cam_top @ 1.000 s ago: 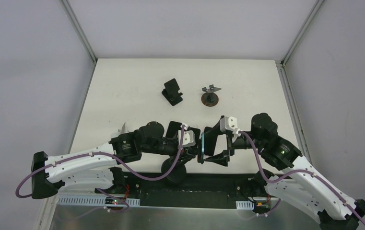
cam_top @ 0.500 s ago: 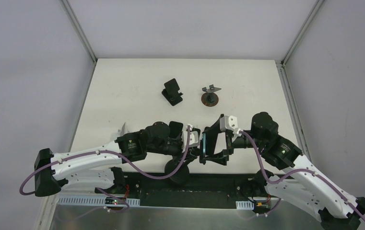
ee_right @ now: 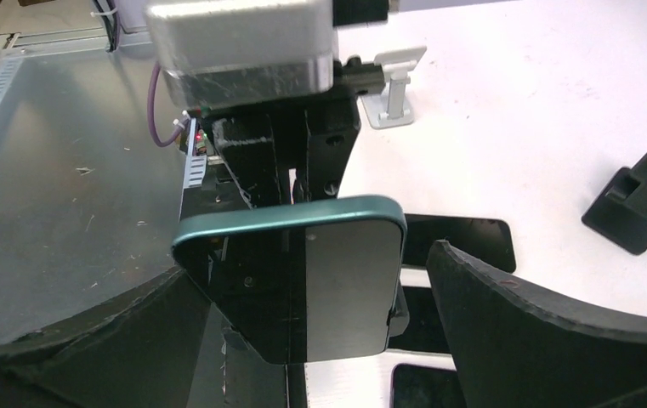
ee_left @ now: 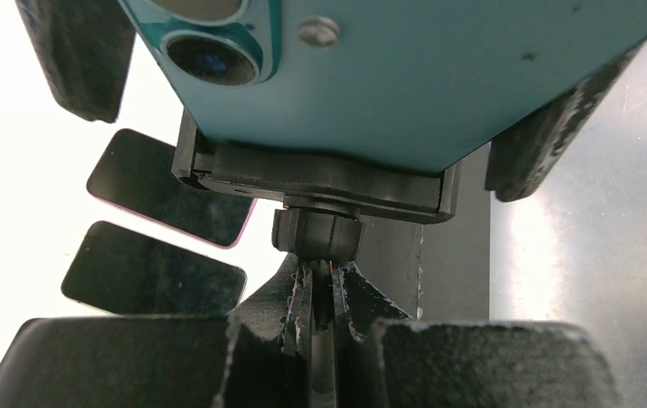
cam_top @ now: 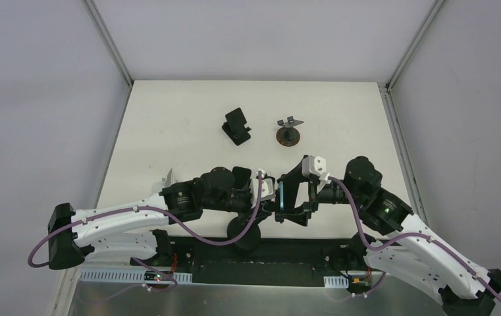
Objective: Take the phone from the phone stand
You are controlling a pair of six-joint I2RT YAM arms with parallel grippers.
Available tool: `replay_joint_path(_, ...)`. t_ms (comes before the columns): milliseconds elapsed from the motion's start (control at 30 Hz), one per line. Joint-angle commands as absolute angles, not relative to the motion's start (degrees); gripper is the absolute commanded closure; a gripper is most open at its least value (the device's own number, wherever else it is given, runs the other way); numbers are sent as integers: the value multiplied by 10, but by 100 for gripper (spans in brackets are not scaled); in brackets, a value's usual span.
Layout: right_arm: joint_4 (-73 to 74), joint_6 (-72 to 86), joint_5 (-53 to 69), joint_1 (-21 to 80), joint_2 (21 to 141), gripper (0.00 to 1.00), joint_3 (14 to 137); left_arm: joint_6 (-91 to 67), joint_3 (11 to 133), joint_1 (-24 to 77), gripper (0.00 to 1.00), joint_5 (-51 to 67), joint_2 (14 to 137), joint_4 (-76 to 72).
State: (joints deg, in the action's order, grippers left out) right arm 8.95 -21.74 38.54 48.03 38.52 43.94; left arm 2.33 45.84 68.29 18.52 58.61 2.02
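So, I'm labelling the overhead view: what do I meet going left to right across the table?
From the left: silver stand → black phone stand → left gripper → teal phone.

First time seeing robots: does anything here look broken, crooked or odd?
Nothing looks damaged or spilled. The teal phone sits clamped in the phone stand; dark phones lie flat on the table beside it.

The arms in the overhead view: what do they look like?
The left arm and right arm have white shells with round black joints. A purple cable runs along each. The left gripper and right gripper are chunky and black.
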Motion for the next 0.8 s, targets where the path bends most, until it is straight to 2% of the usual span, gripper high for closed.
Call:
replay_joint_path(0,44,-188,363,486,374,1,418,18,504,689,100,181,576,-58)
replay_joint_path(433,44,-186,388,485,382,4,427,15,500,689,100,193,580,-60)
replay_joint_path(767,80,-198,439,485,389,1,448,16,498,689,100,217,582,-60)
